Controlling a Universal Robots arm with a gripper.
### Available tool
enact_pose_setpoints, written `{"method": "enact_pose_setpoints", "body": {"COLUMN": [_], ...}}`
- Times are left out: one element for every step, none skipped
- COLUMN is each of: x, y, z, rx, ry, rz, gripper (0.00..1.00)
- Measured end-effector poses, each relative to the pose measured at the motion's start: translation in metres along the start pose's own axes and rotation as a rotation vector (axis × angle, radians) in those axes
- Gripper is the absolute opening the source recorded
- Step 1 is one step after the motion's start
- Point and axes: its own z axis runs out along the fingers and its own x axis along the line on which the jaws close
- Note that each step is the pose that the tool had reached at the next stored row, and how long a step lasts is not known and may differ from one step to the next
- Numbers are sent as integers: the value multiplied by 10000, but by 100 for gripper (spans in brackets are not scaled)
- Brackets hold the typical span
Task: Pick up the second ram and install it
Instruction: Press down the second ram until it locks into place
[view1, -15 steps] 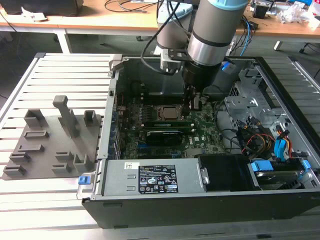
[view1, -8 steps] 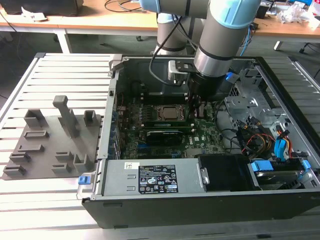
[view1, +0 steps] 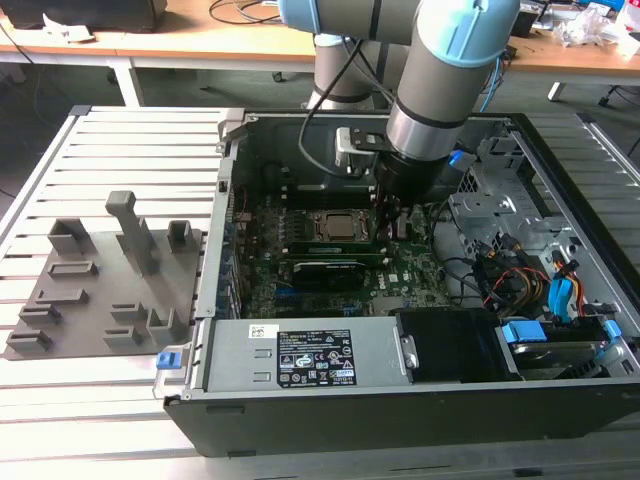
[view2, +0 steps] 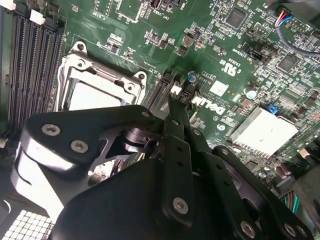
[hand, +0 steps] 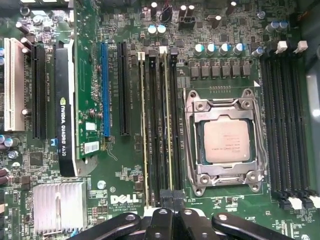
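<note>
Motherboard (hand: 125, 195) slots, perhaps two sticks (hand: 167, 125)

My own linkage (view2: 165, 170) blocks the lower part of the CPU socket (view2: 95, 85) in the second wrist view, so I cannot tell there whether my fingertips are parted or what lies between them. In the first wrist view the frame's edge cuts off my fingers (hand: 167, 222), and they cover the near ends of the memory slots (hand: 160, 125). In the exterior view my arm (view1: 425, 120) hides the board beneath it, and the second ram (hand: 168, 120) is too thin to pick out.
</note>
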Motion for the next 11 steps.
{"method": "enact_pose_setpoints", "body": {"x": [-3, -1, 2, 6, 13, 19, 25, 30, 34, 37, 39], "y": [1, 19, 72, 123, 263, 376, 469, 547, 633, 677, 726], "z": [-17, -35, -33, -30, -18, -10, -4, 2, 10, 13, 17], "rx": [6, 13, 41, 58, 101, 132, 152, 169, 188, 199, 209], "ry": [-20, -21, -47, -65, -126, -145, -148, -155, -161, -162, -168], "rz": [-1, 0, -5, -6, -11, -13, -17, -18, -17, -20, -19], "gripper": [11, 11, 11, 11, 11, 11, 11, 11, 11, 11, 11]}}
